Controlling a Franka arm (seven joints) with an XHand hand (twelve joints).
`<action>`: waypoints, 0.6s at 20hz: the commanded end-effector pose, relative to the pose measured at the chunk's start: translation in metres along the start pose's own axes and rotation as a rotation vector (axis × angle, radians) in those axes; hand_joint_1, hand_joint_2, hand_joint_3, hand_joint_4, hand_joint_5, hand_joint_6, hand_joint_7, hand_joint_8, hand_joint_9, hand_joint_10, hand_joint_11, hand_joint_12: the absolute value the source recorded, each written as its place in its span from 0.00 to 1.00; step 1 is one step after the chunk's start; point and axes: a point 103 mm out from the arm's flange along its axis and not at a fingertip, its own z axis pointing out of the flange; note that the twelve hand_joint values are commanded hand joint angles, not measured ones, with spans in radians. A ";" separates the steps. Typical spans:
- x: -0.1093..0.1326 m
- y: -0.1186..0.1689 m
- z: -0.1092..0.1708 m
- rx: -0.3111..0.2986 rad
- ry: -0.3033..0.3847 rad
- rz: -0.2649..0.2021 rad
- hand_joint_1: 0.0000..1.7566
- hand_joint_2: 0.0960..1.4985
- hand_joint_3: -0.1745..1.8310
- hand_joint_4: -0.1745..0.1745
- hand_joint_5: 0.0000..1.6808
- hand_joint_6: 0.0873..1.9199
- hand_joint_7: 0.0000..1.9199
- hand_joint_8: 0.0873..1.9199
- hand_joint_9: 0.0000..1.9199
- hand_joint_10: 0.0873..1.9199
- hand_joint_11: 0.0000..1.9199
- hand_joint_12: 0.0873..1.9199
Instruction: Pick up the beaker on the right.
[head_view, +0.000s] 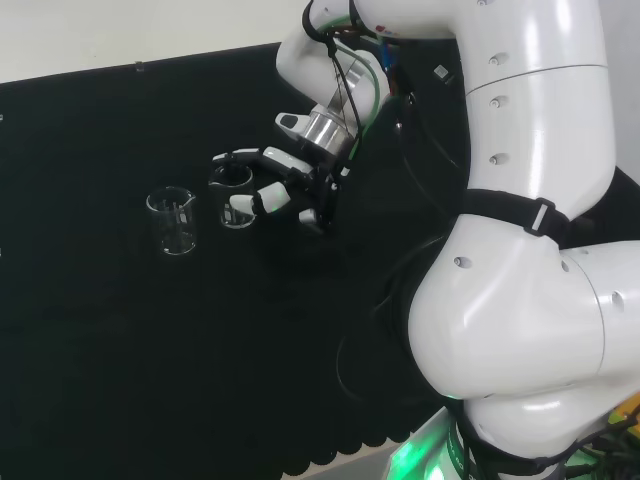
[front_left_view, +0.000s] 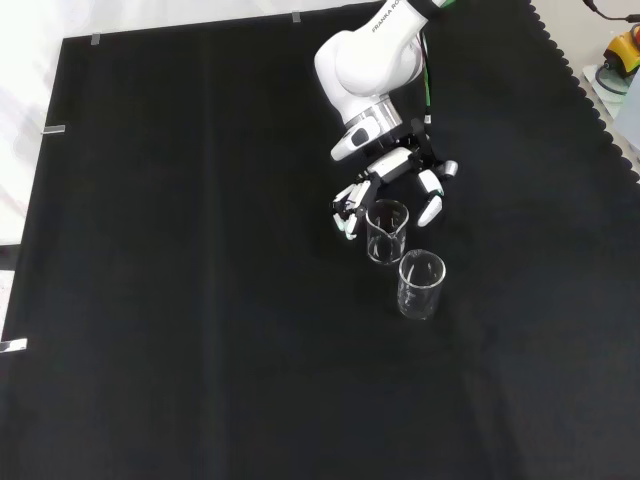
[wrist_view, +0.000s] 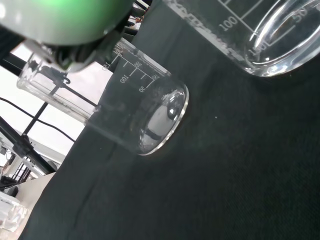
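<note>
I'm at the reach-and-enclose step, lift not yet begun. Two clear beakers stand upright on the black cloth (head_view: 90, 350), close together but apart. In head view the target beaker (head_view: 234, 200) is the right-hand one, w/ the other beaker (head_view: 172, 222) just to its left. In front view the target beaker (front_left_view: 387, 231) is the farther one, the spare (front_left_view: 421, 284) nearer the camera & slightly right.

The hand (front_left_view: 390, 185) sits right at the target. Fingers (front_left_view: 347, 212) are spread & partly curled, reaching round both sides of the glass, one finger group on its left in front view, another on its right. I judge they bracket it w/o having closed; can't tell for sure if any pad touches the wall. Nothing is gripped yet. Both beakers rest on the cloth in wrist view.

Next move, as I judge it: curl fingers & thumb in till they pinch the wall, then raise straight up, keeping clear of the neighbour.
</note>
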 end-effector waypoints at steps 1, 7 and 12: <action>-0.002 -0.001 0.001 -0.003 0.006 0.004 0.51 0.17 0.62 0.40 0.28 0.02 0.21 0.31 0.23 0.29 0.00 0.65; -0.003 0.001 0.002 -0.005 0.010 -0.002 0.51 0.17 0.62 0.40 0.28 0.02 0.21 0.31 0.23 0.29 0.00 0.66; -0.001 0.005 0.006 -0.001 0.011 -0.010 0.51 0.17 0.62 0.40 0.28 0.02 0.21 0.31 0.23 0.29 0.00 0.66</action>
